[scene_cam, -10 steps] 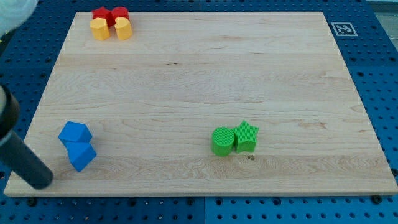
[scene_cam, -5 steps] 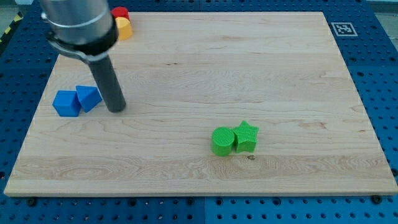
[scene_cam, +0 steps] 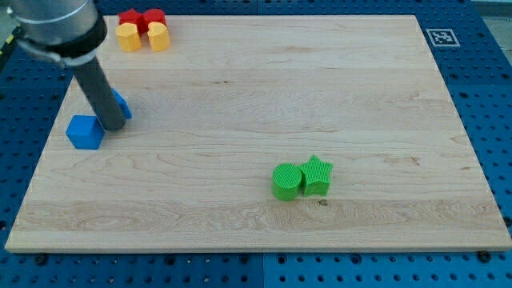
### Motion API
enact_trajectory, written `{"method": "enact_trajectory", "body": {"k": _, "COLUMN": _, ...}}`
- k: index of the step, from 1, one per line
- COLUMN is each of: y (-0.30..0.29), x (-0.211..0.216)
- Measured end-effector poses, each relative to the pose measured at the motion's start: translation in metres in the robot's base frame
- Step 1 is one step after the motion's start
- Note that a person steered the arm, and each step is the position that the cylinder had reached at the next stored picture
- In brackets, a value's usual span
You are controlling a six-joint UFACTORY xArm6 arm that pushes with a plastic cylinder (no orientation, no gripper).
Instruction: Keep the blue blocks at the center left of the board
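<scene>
A blue cube lies at the board's centre left. A second blue block sits just up and right of it, mostly hidden behind my rod, so its shape is unclear. My tip rests on the board between the two blue blocks, right beside the cube's upper right corner and touching or nearly touching both. The rod rises from there toward the view's top left.
Two red blocks and two yellow blocks cluster at the board's top left. A green cylinder and green star sit together at lower centre right. A marker tag is at the board's top right corner.
My tip moved left from the right side of the blue pair to between them. The right blue block shifted up and right, away from the cube. The cube barely moved.
</scene>
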State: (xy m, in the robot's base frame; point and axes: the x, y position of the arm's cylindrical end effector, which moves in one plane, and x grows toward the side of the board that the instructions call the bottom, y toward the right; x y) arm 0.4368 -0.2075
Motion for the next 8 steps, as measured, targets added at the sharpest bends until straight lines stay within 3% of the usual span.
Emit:
{"method": "enact_trajectory", "body": {"k": 1, "y": 0.025, "x": 0.024}}
{"method": "enact_trajectory", "body": {"k": 3, "y": 0.015, "x": 0.129}}
{"method": "enact_trajectory", "body": {"k": 4, "y": -0.026, "x": 0.125}}
{"method": "enact_trajectory", "body": {"k": 6, "y": -0.028, "x": 0.019}}
{"method": "enact_trajectory", "body": {"k": 7, "y": -0.017, "x": 0.014}}
{"method": "enact_trajectory", "body": {"k": 8, "y": -0.016, "x": 0.040}}
